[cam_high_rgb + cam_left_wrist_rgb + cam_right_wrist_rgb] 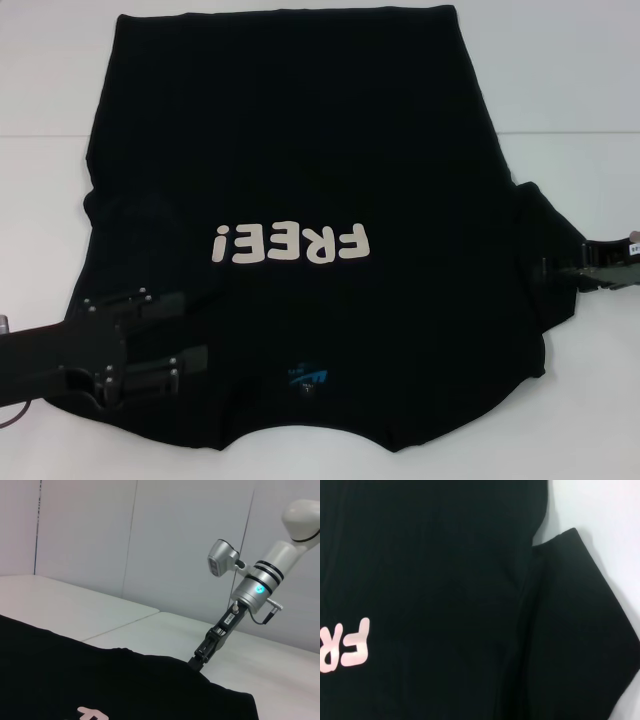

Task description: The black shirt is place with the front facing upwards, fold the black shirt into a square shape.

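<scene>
Black shirt [300,180] lies spread flat on white table [570,90], front up, "FREE!" lettering [292,244] white and reading upside down from head cam. Collar w/ small blue neck label [306,376] sits at near edge, hem at far edge. Head view: left gripper [190,328] comes in low from left, over shirt's near-left shoulder/sleeve area; its two black fingers [130,302] lie one beside the other w/ a clear gap, so spread apart, nothing seen pinched between them. Can't tell if lower finger touches cloth. Right gripper [555,270] reaches in from right edge at shirt's right sleeve [545,250]; tip is dark against dark cloth, so can't tell if it's pinching the sleeve or just touching.

Left wrist view: shirt fills lower part, edge running across table; bit of pinkish lettering [92,714] at bottom. Right arm [260,582] in silver/white, blue light on wrist, slopes down to shirt's far edge; its gripper [197,662] tip meets cloth edge there, finger spacing not readable.

Right wrist view: shirt [430,580] body covers most of frame, "FR" letters [347,645] visible. Sleeve [575,630] lies flat beside body, seam fold between them, white table [605,510] at corner. Own fingers not in shot.
</scene>
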{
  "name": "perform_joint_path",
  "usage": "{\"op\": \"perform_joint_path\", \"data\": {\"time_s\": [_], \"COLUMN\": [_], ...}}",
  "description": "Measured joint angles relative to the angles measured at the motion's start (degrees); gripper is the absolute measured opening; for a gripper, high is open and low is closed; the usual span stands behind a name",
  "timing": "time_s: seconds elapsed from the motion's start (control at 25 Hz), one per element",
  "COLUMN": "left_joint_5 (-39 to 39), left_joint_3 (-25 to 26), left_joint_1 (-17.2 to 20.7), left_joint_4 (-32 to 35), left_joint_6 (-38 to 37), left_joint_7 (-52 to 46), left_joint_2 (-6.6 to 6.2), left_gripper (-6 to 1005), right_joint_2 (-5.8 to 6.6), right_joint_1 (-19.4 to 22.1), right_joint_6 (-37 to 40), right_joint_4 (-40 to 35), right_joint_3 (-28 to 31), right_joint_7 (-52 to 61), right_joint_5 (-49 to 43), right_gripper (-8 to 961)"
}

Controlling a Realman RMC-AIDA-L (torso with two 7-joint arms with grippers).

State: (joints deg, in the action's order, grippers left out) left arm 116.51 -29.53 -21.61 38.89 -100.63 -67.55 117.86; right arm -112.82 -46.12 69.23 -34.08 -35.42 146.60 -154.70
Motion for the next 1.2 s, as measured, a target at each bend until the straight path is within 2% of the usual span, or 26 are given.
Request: {"op": "perform_joint_path", "data": {"time_s": [0.6, 0.84, 1.2], "left_joint_5": [0.04, 0.04, 0.04], "left_joint_3": [0.00, 0.00, 0.00], "left_joint_1": [-0.09, -0.09, -0.09], "left_joint_4": [-0.02, -0.03, -0.05], "left_joint_6": [0.00, 0.06, 0.09], "left_joint_7": [0.14, 0.11, 0.04], "left_joint_2": [0.00, 0.00, 0.17], "left_gripper": [744, 744, 743], "right_joint_2": [-0.30, -0.29, -0.23], "right_joint_1": [-0.46, -0.46, -0.49], "right_joint_6": [0.02, 0.03, -0.06], "right_joint_4": [-0.12, -0.47, -0.53], "right_joint_3": [-1.01, -3.24, -3.79], "right_joint_7": [0.01, 0.24, 0.51], "right_joint_5": [-0.27, -0.35, -0.45], "right_gripper": [804, 626, 184]}}
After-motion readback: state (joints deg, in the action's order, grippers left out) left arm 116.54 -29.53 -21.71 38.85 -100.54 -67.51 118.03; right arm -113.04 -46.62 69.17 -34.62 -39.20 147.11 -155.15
